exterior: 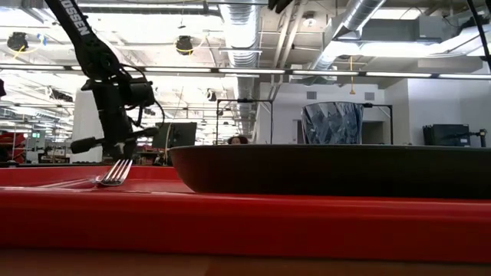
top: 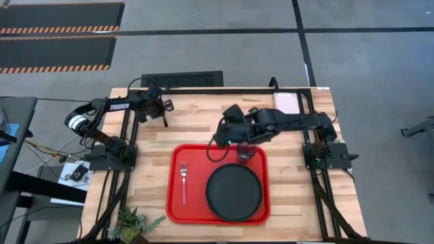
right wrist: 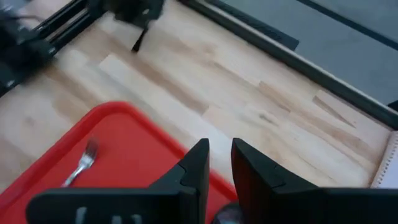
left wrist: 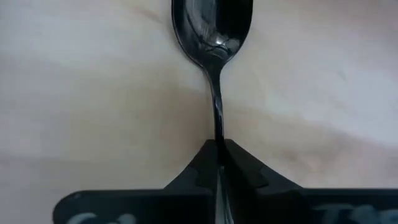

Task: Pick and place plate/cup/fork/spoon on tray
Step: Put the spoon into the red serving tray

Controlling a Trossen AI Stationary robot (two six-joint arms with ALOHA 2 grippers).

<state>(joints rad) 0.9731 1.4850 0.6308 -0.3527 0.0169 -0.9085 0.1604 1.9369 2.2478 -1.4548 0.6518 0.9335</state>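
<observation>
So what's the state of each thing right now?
Tray: flat on the table.
Plate: lying in the tray.
Fork: lying in the tray.
Cup: upright in the tray.
Spoon: clamped in the left gripper.
Right gripper: open above the tray's edge.

Tray (top: 172, 203): open strip between fork (top: 183, 181) and plate (top: 234, 192). Cup (top: 244, 153) and right claw (top: 218, 144) block the far-right corner. Counter (top: 190, 122) between both arms lies bare.
</observation>
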